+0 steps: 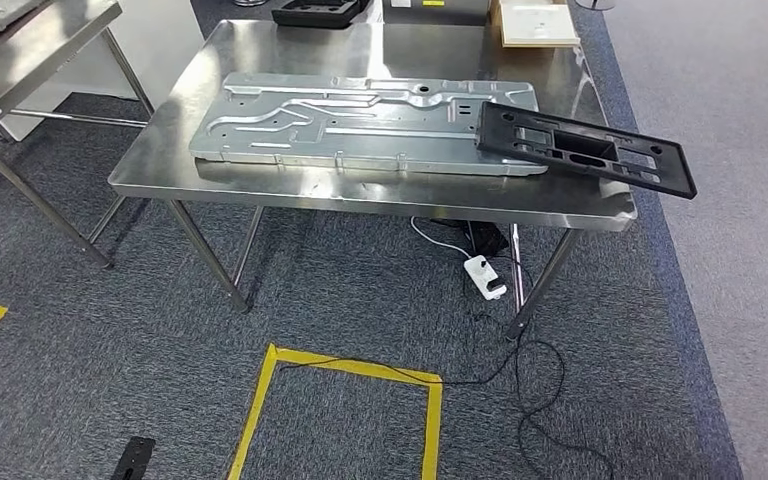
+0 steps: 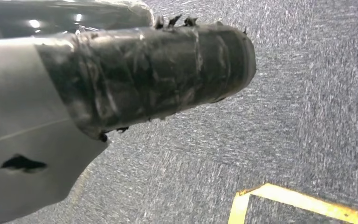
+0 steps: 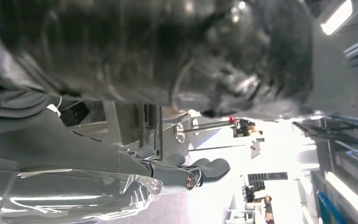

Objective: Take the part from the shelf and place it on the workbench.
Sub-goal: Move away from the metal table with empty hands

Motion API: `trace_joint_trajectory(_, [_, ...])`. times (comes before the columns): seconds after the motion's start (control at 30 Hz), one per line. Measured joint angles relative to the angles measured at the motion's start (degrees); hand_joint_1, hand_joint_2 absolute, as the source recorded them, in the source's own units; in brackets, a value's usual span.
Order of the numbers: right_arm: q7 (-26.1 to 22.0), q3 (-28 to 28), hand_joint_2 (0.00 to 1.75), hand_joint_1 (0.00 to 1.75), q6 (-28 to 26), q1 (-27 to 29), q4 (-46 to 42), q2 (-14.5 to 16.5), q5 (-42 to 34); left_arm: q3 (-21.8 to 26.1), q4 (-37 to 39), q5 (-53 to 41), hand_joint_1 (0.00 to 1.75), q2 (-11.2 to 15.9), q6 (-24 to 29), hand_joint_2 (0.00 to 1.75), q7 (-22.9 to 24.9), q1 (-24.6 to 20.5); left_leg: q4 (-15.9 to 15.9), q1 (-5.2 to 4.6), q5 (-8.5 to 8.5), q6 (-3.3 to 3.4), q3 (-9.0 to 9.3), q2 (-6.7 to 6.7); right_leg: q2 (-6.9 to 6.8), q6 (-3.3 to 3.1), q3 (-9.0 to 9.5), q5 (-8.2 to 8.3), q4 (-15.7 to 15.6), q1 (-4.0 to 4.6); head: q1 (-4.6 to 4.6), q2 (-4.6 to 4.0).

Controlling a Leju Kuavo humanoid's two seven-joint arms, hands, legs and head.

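Note:
A black plastic part (image 1: 585, 150) with several cut-outs lies on the right end of the steel workbench (image 1: 360, 195). Its left end rests on a large stamped metal panel (image 1: 360, 125), and its right end reaches the bench's right edge. My left hand (image 2: 121, 79) hangs over the grey carpet; its black-taped thumb is stretched out with nothing against it. My right hand (image 3: 135, 60) also hangs free. Its taped thumb and its grey fingers (image 3: 209, 169) are extended and hold nothing.
A second steel table (image 1: 30, 40) stands at the left. Behind the bench lie a black tray (image 1: 315, 12) and a flat box (image 1: 538, 22). Under the bench a power strip (image 1: 485, 275) trails cables across the carpet. Yellow floor tape (image 1: 340, 365) marks a square in front.

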Motion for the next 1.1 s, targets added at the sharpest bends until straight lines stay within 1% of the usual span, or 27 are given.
trace_joint_trajectory(0.03, [0.0,-0.1,0.00,0.00,0.0,0.1,0.0,0.1,0.0,0.0,0.0,0.0,0.00,0.0,0.0,0.00,0.0,0.0,-1.3,0.00,1.19,0.14,1.25,-0.07,0.32,0.07,-0.23,0.12,0.1,0.01,0.00,0.00])
trace_joint_trajectory(0.1, [-0.1,-0.2,0.00,0.00,0.0,0.2,0.0,0.3,-0.2,0.0,0.0,0.0,0.00,0.0,0.0,0.00,0.1,0.0,-8.0,-0.03,4.25,0.79,5.58,-1.00,0.91,0.26,-0.35,0.27,0.3,0.04,0.02,0.00])
trace_joint_trajectory(0.13, [-0.3,-0.3,0.00,0.00,0.0,0.2,0.0,0.3,-0.4,0.0,0.0,0.0,0.00,0.0,0.0,0.00,0.1,0.0,-11.3,-0.08,5.09,1.13,7.50,-1.71,1.18,0.45,-0.44,0.39,0.4,0.08,0.06,0.00])
trace_joint_trajectory(0.17, [-0.4,-0.5,0.00,0.00,0.0,0.3,0.0,0.4,-0.6,0.0,0.0,-0.1,0.00,0.0,0.0,0.00,0.1,0.0,-13.7,-0.15,5.42,1.41,8.79,-2.33,1.46,0.73,-0.55,0.58,0.4,0.07,0.04,0.00])
trace_joint_trajectory(0.2, [-0.6,-0.6,0.00,0.00,0.0,0.3,0.0,0.4,-0.8,0.0,0.0,-0.1,0.00,0.0,0.0,0.00,0.1,0.1,-14.9,-0.25,5.27,1.58,9.37,-2.68,1.75,1.07,-0.81,0.81,0.4,0.04,0.04,0.00])
trace_joint_trajectory(0.27, [-0.8,-0.9,0.00,0.00,0.0,0.4,0.0,0.4,-1.0,0.0,0.0,-0.1,0.00,-0.1,0.0,0.00,0.2,0.1,-15.8,-0.17,5.45,1.85,9.53,-2.15,2.32,1.73,-1.18,1.02,0.5,-0.02,-0.04,0.00])
trace_joint_trajectory(0.3, [-0.8,-1.0,0.00,0.00,0.0,0.4,0.0,0.4,-1.0,0.0,0.0,-0.1,0.00,-0.1,0.0,0.00,0.2,0.0,-16.2,-0.03,5.62,2.10,9.62,-1.74,2.18,2.00,-1.52,0.63,1.0,0.03,0.01,0.00])
trace_joint_trajectory(0.33, [-0.8,-1.2,0.00,0.00,0.0,0.4,0.0,0.4,-1.1,0.0,0.0,-0.1,0.00,-0.1,0.0,0.00,0.2,0.0,-16.7,0.14,5.83,2.49,9.71,-1.34,1.79,2.23,-2.23,-0.32,2.4,0.10,0.13,0.00])
trace_joint_trajectory(0.37, [-0.8,-1.2,0.00,0.00,0.0,0.5,0.0,0.5,-1.1,0.0,0.0,-0.1,0.00,-0.2,0.0,0.00,0.2,0.0,-17.1,0.31,6.05,2.88,9.75,-0.92,1.26,2.41,-3.50,-1.89,5.0,0.17,0.31,0.00])
trace_joint_trajectory(0.43, [-0.8,-1.3,0.00,0.00,0.0,0.5,0.0,0.5,-1.2,0.0,0.0,-0.1,0.00,-0.2,0.0,0.00,0.2,0.1,-17.0,0.20,6.16,3.26,9.45,-0.15,0.39,2.65,-7.23,-5.34,12.4,0.16,0.59,0.00])
trace_joint_trajectory(0.47, [-0.8,-1.3,0.00,0.00,0.0,0.6,0.0,0.5,-1.3,0.0,0.0,-0.1,0.00,-0.2,0.0,0.00,0.2,0.1,-16.9,0.18,6.15,3.29,9.25,0.27,0.25,2.73,-8.79,-6.30,15.6,0.10,0.62,0.01])
trace_joint_trajectory(0.5, [-0.8,-1.3,0.00,0.00,0.0,0.6,0.0,0.5,-1.4,0.0,0.0,-0.1,0.00,-0.2,0.0,0.00,0.2,0.1,-16.7,0.17,6.14,3.28,9.10,0.67,0.16,2.80,-9.45,-6.19,16.9,0.03,0.61,0.01])
trace_joint_trajectory(0.53, [-0.8,-1.3,0.00,0.00,0.0,0.6,0.0,0.5,-1.5,0.0,0.0,-0.1,0.00,-0.2,0.0,0.00,0.2,0.1,-16.6,0.19,6.10,3.24,9.01,1.05,0.03,2.84,-9.01,-5.03,16.0,-0.05,0.61,0.00])
trace_joint_trajectory(0.6, [-0.9,-1.4,0.00,0.00,0.0,0.6,0.0,0.5,-1.9,0.0,0.0,-0.2,0.00,-0.2,0.0,0.00,0.2,0.1,-16.1,0.24,5.87,2.91,8.91,1.51,-0.50,2.77,-5.45,-1.20,9.0,-0.17,0.62,0.00])
trace_joint_trajectory(0.63, [-1.0,-1.4,0.00,0.00,0.0,0.6,0.0,0.5,-2.2,0.0,0.0,-0.2,0.00,-0.3,-0.1,0.00,0.3,0.0,-15.7,0.09,5.67,2.60,8.75,1.66,-0.78,2.66,-3.60,0.10,5.2,-0.07,0.63,0.00])
trace_joint_trajectory(0.67, [-1.3,-1.4,0.00,0.00,0.0,0.6,0.0,0.5,-2.7,0.0,0.0,-0.1,0.00,-0.3,-0.1,0.00,0.5,0.0,-15.3,-0.04,5.55,2.27,8.52,1.76,-0.97,2.48,-2.40,0.83,2.7,-0.01,0.59,0.00])
trace_joint_trajectory(0.7, [-1.6,-1.4,0.00,0.00,0.0,0.7,0.0,0.5,-3.1,0.0,0.0,-0.1,0.00,-0.3,-0.1,0.00,0.8,0.0,-15.0,-0.20,5.53,1.96,8.27,1.90,-1.02,2.26,-1.99,0.94,1.7,0.07,0.55,0.00])
trace_joint_trajectory(0.77, [-2.2,-1.5,0.00,0.00,0.0,0.9,0.0,0.5,-3.6,0.1,0.0,0.2,0.00,-0.3,0.1,0.00,1.5,-0.1,-14.7,-0.34,5.68,1.49,7.93,2.07,-0.88,1.71,-2.36,1.14,1.6,0.06,0.50,0.00])
trace_joint_trajectory(0.8, [-2.4,-1.6,0.00,0.00,0.0,1.0,0.0,0.6,-3.7,0.2,0.0,0.4,0.00,-0.3,0.2,0.00,1.9,-0.1,-14.3,-0.28,5.28,1.21,7.66,1.85,-0.83,1.36,-2.55,1.36,1.6,-0.01,0.50,0.00])
trace_joint_trajectory(0.83, [-2.6,-1.6,0.00,0.00,0.0,1.0,0.0,0.6,-3.7,0.3,0.0,0.5,0.00,-0.4,0.3,0.00,2.1,-0.1,-13.2,-0.20,4.28,0.90,7.19,1.47,-0.82,0.99,-2.74,1.60,1.5,-0.10,0.38,0.00])
trace_joint_trajectory(0.87, [-2.8,-1.6,0.00,0.00,0.0,1.0,0.0,0.6,-3.7,0.3,0.0,0.6,0.00,-0.4,0.4,0.00,2.2,-0.1,-11.2,-0.10,2.61,0.56,6.35,1.00,-0.84,0.62,-2.97,1.84,1.4,-0.20,0.25,0.00])
trace_joint_trajectory(0.93, [-2.9,-1.6,0.00,0.00,0.0,1.0,0.0,0.7,-3.7,0.4,0.0,0.6,0.00,-0.4,0.4,0.00,2.3,0.0,-4.3,0.02,-1.66,-0.01,3.78,0.23,-0.81,0.21,-3.56,2.26,1.5,-0.12,-0.01,0.00])
trace_joint_trajectory(0.97, [-2.9,-1.7,0.00,0.00,0.0,1.0,0.0,0.7,-3.7,0.4,0.0,0.6,0.00,-0.5,0.5,0.00,2.3,0.0,-1.1,0.05,-3.11,-0.13,2.68,0.09,-0.76,0.14,-3.93,2.45,1.6,-0.05,-0.03,0.00])
trace_joint_trajectory(1.0, [-2.9,-1.7,0.00,0.00,0.0,1.0,0.0,0.7,-3.7,0.5,0.0,0.6,0.00,-0.5,0.5,0.00,2.3,0.0,0.6,0.04,-3.55,-0.09,2.30,0.01,-0.68,0.14,-4.29,2.62,1.8,0.04,-0.03,0.00])
trace_joint_trajectory(1.03, [-2.9,-1.7,0.00,0.00,0.0,1.0,0.0,0.7,-3.7,0.5,0.0,0.6,0.00,-0.5,0.5,0.00,2.3,0.1,0.2,0.03,-2.89,0.07,2.93,-0.02,-0.58,0.16,-4.61,2.79,1.9,0.12,-0.04,0.00])
trace_joint_trajectory(1.07, [-2.9,-1.8,0.00,0.00,0.0,1.0,0.0,0.8,-3.7,0.5,0.0,0.6,0.00,-0.5,0.5,0.00,2.3,0.1,-2.6,0.00,-1.28,0.38,4.72,-0.06,-0.46,0.21,-4.81,2.97,2.0,0.20,-0.03,0.00])
trace_joint_trajectory(1.1, [-2.9,-1.8,0.00,0.00,0.0,1.0,0.0,0.8,-3.7,0.5,0.0,0.6,0.00,-0.5,0.5,0.00,2.3,0.0,-6.7,-0.08,0.54,0.81,7.12,-0.16,-0.37,0.30,-4.94,3.16,2.1,0.26,-0.04,0.00])
